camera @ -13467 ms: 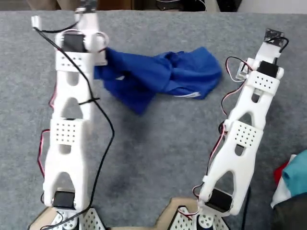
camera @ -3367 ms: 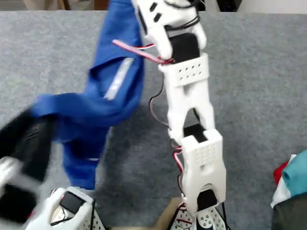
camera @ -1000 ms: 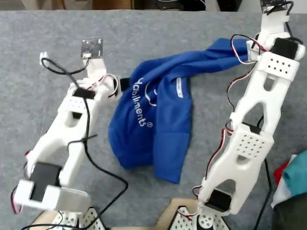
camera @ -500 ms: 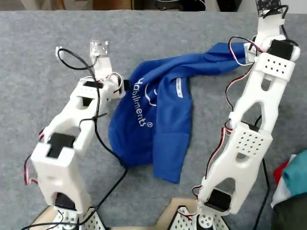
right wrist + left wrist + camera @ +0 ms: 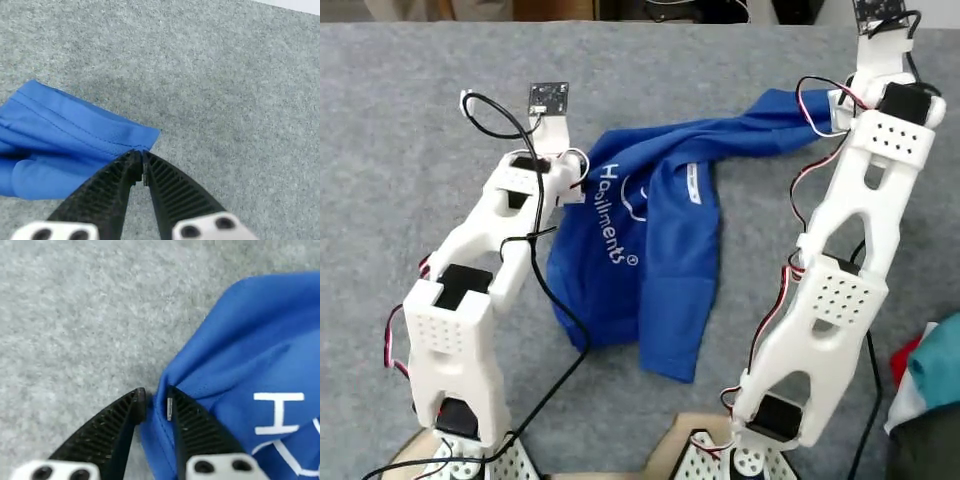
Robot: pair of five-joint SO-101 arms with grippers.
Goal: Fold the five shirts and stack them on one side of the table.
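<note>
Right gripper (image 5: 139,168), black ribbed jaws pressed together, pinches the stitched hem of a blue shirt (image 5: 65,132) — the cloth bunches in soft folds beside the fingers, one squared corner lying flat on the grey, felt-like table (image 5: 235,85) just past the tips.

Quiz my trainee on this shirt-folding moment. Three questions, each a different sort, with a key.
1. True or false: the blue shirt lies flat and neatly folded.
2. What is the right gripper shut on? A) nothing B) an edge of the shirt C) a cable
3. Fill in: the lettering on the shirt is ___.
Key: 1 false; 2 B; 3 white.
</note>
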